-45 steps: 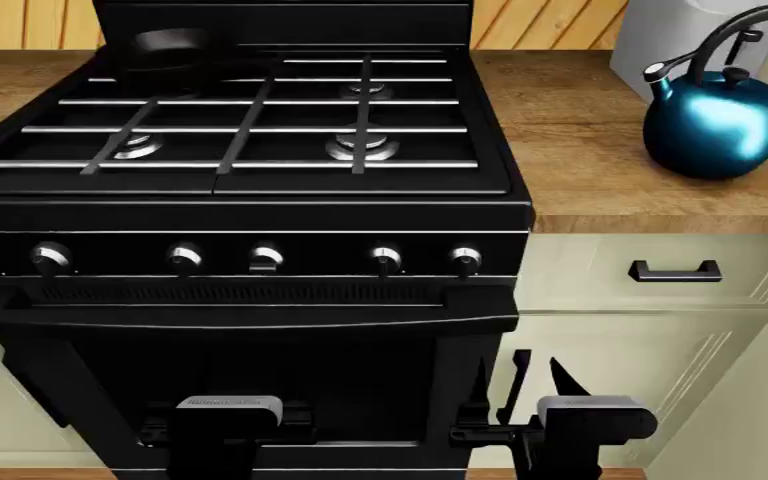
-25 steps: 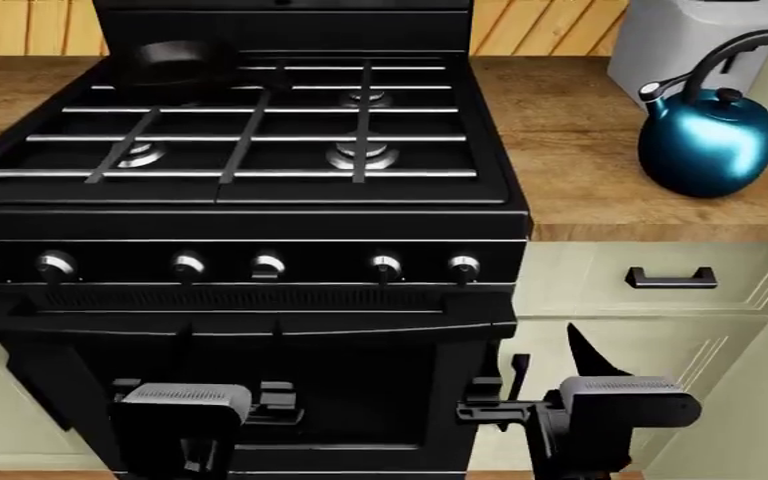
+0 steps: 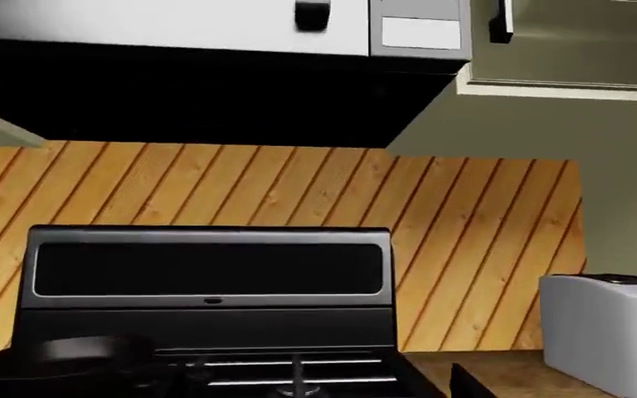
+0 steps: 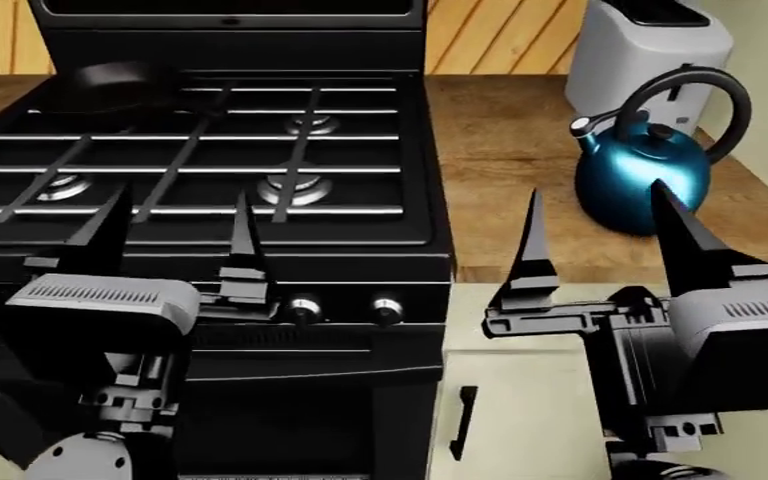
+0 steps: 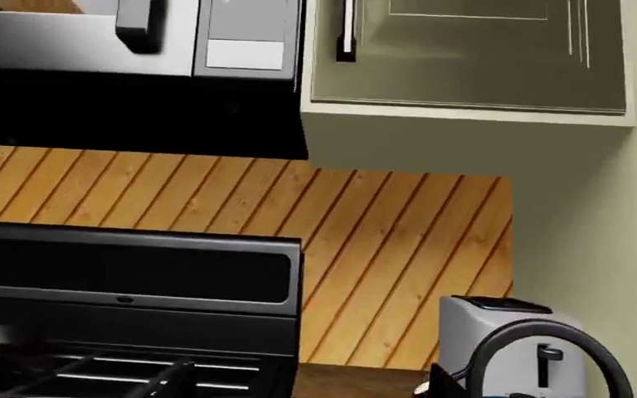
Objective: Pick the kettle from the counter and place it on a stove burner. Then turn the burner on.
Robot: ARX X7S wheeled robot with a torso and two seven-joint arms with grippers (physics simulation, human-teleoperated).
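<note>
The kettle (image 4: 644, 180) stands upright on the counter (image 4: 504, 130), right of the stove, just in front of a grey toaster (image 4: 644, 55). Both arms are raised before the range: the left gripper (image 4: 171, 235) with its jaws wide over the front edge near the knobs (image 4: 384, 308), the right gripper (image 4: 604, 240) likewise spread wide, empty, just short of the kettle. A frying pan (image 4: 111, 85) sits on the back left burner; the front right burner (image 4: 291, 188) is bare
</note>
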